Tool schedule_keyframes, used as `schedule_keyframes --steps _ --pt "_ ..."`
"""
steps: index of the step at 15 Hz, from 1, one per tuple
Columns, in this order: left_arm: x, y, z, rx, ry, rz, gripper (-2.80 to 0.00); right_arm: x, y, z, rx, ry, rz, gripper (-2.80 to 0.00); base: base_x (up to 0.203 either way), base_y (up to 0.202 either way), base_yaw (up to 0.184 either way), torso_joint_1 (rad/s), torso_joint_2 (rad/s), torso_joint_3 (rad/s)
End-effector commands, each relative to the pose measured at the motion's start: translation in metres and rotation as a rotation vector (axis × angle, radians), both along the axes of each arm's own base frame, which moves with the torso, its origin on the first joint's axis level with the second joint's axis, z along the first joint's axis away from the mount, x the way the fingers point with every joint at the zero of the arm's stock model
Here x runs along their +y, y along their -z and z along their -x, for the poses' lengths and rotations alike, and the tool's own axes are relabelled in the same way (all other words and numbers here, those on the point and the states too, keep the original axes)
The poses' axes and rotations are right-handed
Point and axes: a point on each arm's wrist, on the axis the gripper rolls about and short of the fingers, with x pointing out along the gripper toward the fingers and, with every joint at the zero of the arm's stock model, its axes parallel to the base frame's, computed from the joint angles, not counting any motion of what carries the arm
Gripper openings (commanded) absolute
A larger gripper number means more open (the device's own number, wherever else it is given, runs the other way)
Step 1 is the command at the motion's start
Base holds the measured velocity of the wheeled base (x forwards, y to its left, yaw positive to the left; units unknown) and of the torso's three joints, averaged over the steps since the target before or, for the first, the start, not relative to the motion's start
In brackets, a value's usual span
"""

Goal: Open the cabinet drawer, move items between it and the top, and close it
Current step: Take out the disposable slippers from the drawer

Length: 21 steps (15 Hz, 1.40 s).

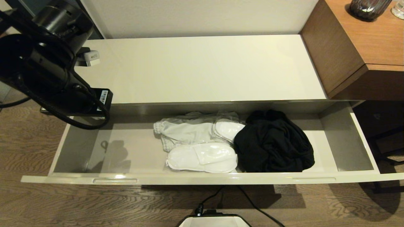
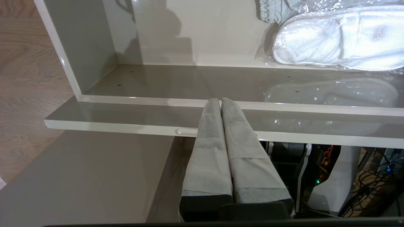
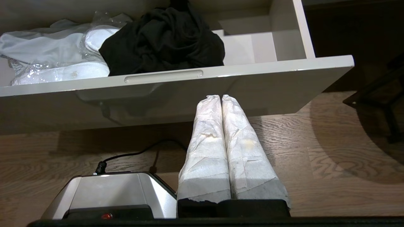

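The cabinet drawer [image 1: 195, 180] stands pulled fully out below the bare beige top [image 1: 202, 69]. Inside lie a black garment [image 1: 274, 142], a light grey garment [image 1: 183, 130] and two wrapped pairs of white slippers, one in front [image 1: 202, 157] and one behind [image 1: 228, 129]. My left arm [image 1: 47, 72] hangs over the drawer's left end. The left gripper [image 2: 221, 99] is shut and empty, its tips above the drawer's left end. Held back from the drawer front [image 3: 252, 82], the right gripper [image 3: 221, 96] is shut and empty.
A taller brown wooden unit [image 1: 356, 47] with a dark vase [image 1: 367, 9] adjoins the cabinet on the right. Dark furniture legs [image 1: 385, 138] stand beside the drawer's right end. My base [image 1: 214, 220] and its black cable [image 1: 252, 205] sit on the wood floor in front.
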Motion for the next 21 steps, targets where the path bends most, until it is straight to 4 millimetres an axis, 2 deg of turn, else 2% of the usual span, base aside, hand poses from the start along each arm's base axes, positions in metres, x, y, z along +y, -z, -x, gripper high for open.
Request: schedule_keyframes --steps 1,6,9,19,21 --pt "-0.001 0.001 0.0 0.01 0.004 -0.005 -2.8 0.0 0.0 0.0 0.002 0.001 0.0 -2.8 0.0 0.0 0.0 0.0 0.0 0.0" --pt "-0.001 0.001 0.003 0.017 0.005 -0.008 -2.8 0.0 0.0 0.0 0.0 0.001 0.0 -2.8 0.0 0.0 0.0 0.0 0.0 0.0" --pt "0.004 -0.006 0.014 0.054 0.006 -0.021 -2.8 0.0 0.0 0.0 0.0 0.001 -0.001 -2.8 0.0 0.0 0.0 0.0 0.0 0.0" --pt "0.003 -0.009 0.022 0.058 0.046 -0.027 -2.8 0.0 0.0 0.0 0.002 0.001 -0.001 -2.8 0.0 0.0 0.0 0.0 0.0 0.0" --pt "0.001 -0.002 0.025 0.156 0.094 0.012 -2.8 0.0 0.0 0.0 0.002 0.001 -0.001 -2.8 0.0 0.0 0.0 0.0 0.0 0.0"
